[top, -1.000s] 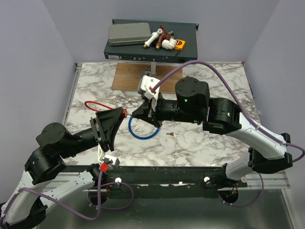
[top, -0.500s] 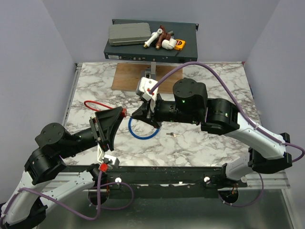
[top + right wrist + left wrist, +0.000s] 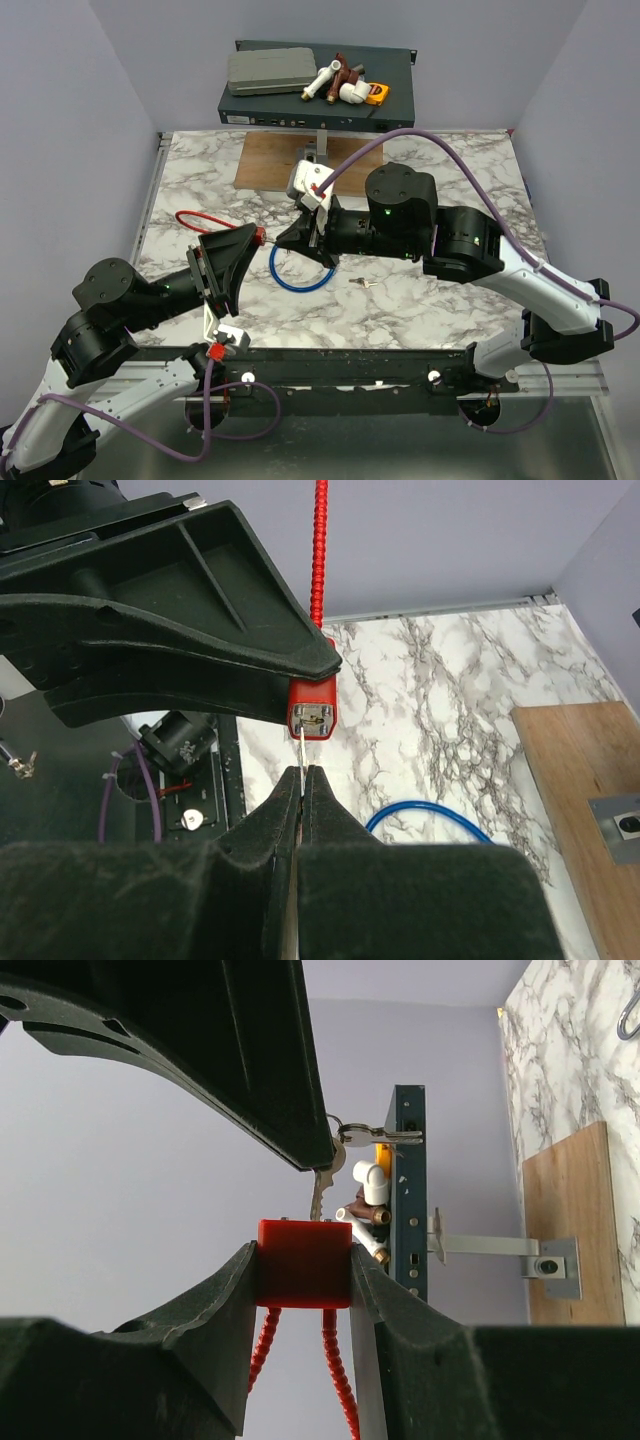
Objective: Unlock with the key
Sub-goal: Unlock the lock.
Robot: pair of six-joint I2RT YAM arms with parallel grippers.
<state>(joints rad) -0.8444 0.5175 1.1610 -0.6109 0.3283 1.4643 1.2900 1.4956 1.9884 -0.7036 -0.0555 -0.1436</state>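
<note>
Pinching key at red lock

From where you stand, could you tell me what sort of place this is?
Probably a robot test bench in a lab: a marble-patterned table boxed in by plain walls, with a black equipment box at the back.

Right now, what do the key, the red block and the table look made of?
Key: bare silver metal, with a shiny glint.
Red block: likely moulded plastic, matte and even in colour.
Table: marble-patterned top, grey veins on white; possibly only a printed surface.
</note>
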